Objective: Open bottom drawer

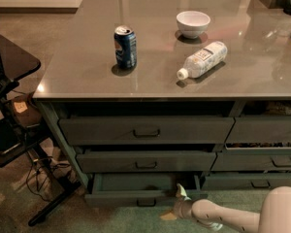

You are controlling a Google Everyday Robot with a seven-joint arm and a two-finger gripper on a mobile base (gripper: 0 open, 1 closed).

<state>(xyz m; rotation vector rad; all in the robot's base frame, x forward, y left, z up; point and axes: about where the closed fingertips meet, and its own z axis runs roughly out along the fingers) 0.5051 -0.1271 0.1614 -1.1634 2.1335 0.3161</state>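
Observation:
The bottom drawer (pixel 117 198) of the left stack stands pulled out a little. Its flat green inner tray (pixel 136 182) shows behind the dark front, and the small centre pull (pixel 146 203) is on the front. My gripper (pixel 175 204) is at the right part of this drawer front, right of the pull. One fingertip (pixel 181 191) sits above the front's top edge and the other (pixel 167 216) lies below it near the floor. The fingers are spread apart. My white arm (pixel 233 218) reaches in from the lower right.
Two taller drawers (pixel 145 130) sit shut above it. A neighbouring stack (pixel 269 160) is to the right. On the counter (pixel 77 76) stand a blue can (pixel 125 46), a white bowl (pixel 193 23) and a lying plastic bottle (pixel 202 59). A black stand with cables (pixel 24 144) is at the left.

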